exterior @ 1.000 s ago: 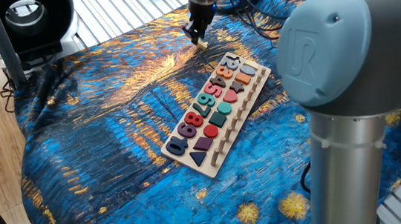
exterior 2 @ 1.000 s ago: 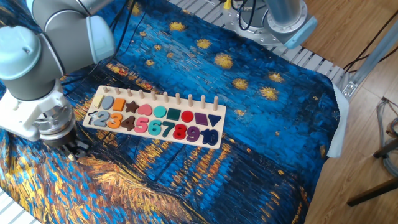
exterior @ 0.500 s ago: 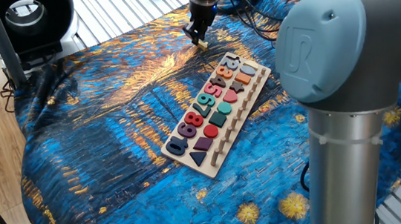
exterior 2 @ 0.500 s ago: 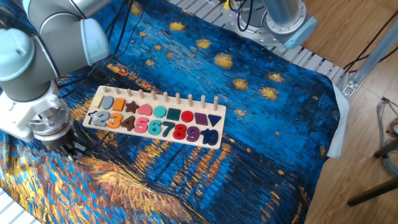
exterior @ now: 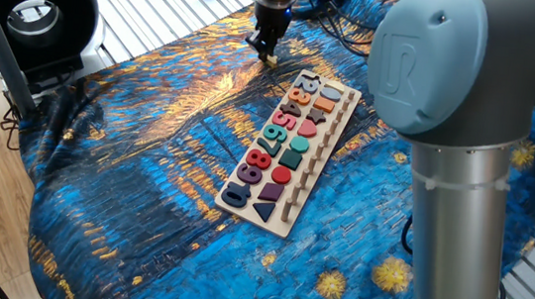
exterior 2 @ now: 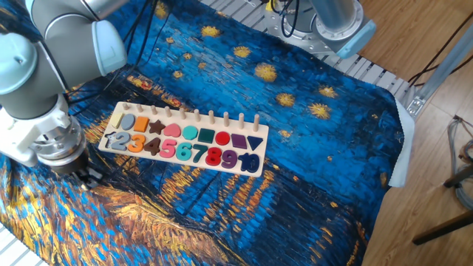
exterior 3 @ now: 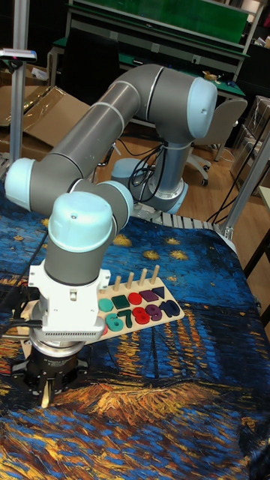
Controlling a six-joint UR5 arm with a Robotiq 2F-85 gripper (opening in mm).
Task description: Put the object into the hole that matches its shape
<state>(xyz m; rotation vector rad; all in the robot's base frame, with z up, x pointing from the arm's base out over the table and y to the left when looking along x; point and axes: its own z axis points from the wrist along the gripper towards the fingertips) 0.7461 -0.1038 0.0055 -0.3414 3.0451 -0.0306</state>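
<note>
Nearest in tall view: gripper [exterior 3: 46, 390] low over cloth [exterior 3: 172, 390], pointing down, wrist housing bulking above it. Pale sliver, prob. the object [exterior 3: 45, 396], between fingertips, w/ its tip at or just above the cloth; contact unclear. Jaws drawn in narrow around it, grasping the object as far as can be seen. Open cloth to the front and right of gripper; nothing lying there.

In one fixed view, gripper [exterior: 264, 52] sits off the board's [exterior: 341, 127] far short end, near but apart, w/ the object [exterior: 271, 60] a cream speck at fingertips. In the other fixed view, gripper [exterior 2: 83, 177] below and left of board [exterior 2: 185, 118] corner, just beside the edge, not over it.

Beyond: board lies flat mid-cloth, long edges free, wide cloth margin all round. Number column filled w/ coloured pieces, shape pieces alongside, peg row along the outer long edge. Hole [exterior 2: 108, 138] at the column end nearest gripper, small dark recess; too small to read its shape.

Farthest: cloth edge meets slatted metal table [exterior 2: 373, 70] on the side away from gripper; arm base [exterior 2: 336, 22] standing there.
</note>
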